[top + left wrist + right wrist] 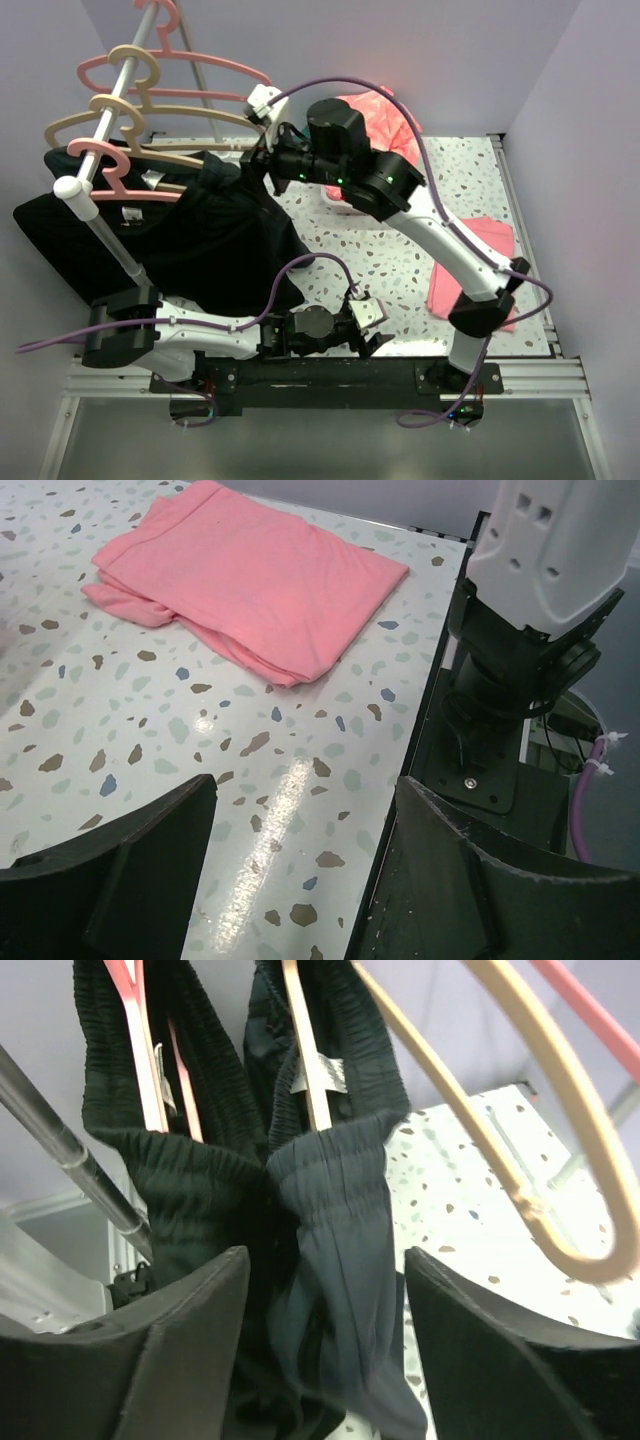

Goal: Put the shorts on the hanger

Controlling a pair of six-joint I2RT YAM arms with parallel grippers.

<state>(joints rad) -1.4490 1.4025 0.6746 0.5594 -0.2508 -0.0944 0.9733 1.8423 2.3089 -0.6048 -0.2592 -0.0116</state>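
Your right gripper is spread wide around the shorts, which hang bunched by the waistband on the beige hanger. Your left gripper is spread too, low over the desk.

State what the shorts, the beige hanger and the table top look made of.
Shorts: soft matte dark cloth, gathered elastic waistband. Hanger: smooth beige, perhaps plastic or painted wood. Table top: glossy, speckled terrazzo-look, glare shows; real stone or laminate unclear.
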